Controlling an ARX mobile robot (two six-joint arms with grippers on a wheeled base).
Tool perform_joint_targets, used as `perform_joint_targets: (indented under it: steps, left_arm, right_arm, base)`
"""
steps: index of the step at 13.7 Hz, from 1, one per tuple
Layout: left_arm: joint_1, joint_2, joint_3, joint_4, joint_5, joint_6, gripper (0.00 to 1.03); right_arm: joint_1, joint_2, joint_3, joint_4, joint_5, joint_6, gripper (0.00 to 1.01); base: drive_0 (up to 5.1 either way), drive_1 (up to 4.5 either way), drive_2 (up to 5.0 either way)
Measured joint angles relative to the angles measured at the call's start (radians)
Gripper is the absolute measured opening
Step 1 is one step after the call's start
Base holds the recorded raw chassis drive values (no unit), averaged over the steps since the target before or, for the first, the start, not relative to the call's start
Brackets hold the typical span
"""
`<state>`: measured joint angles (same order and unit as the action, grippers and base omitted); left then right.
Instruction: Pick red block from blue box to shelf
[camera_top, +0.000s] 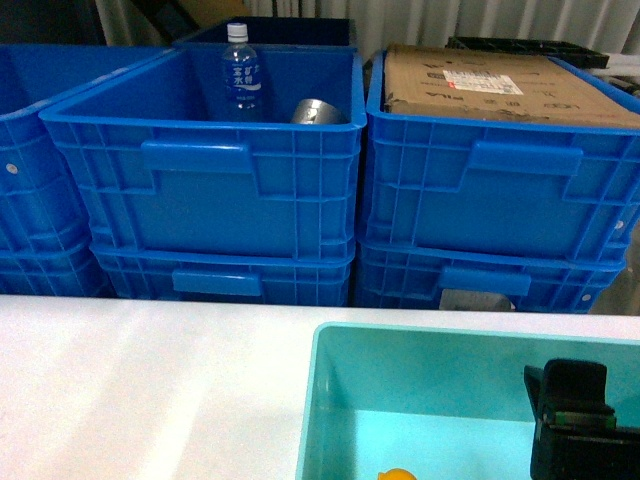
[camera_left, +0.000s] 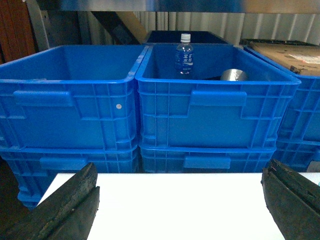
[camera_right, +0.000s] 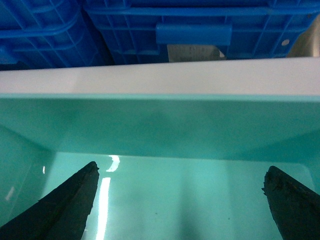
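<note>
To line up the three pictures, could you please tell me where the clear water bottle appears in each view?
Head: the water bottle stands upright at the back of the top middle blue box, upper centre-left.
Left wrist: the bottle is upper centre, in the right-hand blue box.
Right wrist: not in view; only the teal tub and lower crates.
Shared landmark: the white table, also at and.

White table (camera_top: 140, 380) carries a pale teal tub (camera_top: 330, 400) at its front right, tub's left wall well in from the table's left edge; rest of the visible tabletop reads plain white.
</note>
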<state>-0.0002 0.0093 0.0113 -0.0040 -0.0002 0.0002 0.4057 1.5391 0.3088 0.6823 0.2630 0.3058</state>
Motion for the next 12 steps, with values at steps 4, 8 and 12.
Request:
perform_joint_targets:
  steps: [4,8,12]
  left_arm:
    - [0.0,0.0,0.0,0.0,0.0,0.0,0.98]
    - [0.0,0.0,0.0,0.0,0.0,0.0,0.98]
    - [0.0,0.0,0.0,0.0,0.0,0.0,0.98]
  right_arm:
    - [0.002,0.159,-0.055,0.159,-0.001,0.048,0.98]
    - [0.039,0.333,-0.012,0.242,0.049,0.088,0.98]
    - [0.028,0.404,-0.012,0.274,0.062,0.095,0.98]
  base:
    - [0.0,0.0,0.0]
    - [0.0,0.0,0.0]
    - [0.0,0.0,0.0]
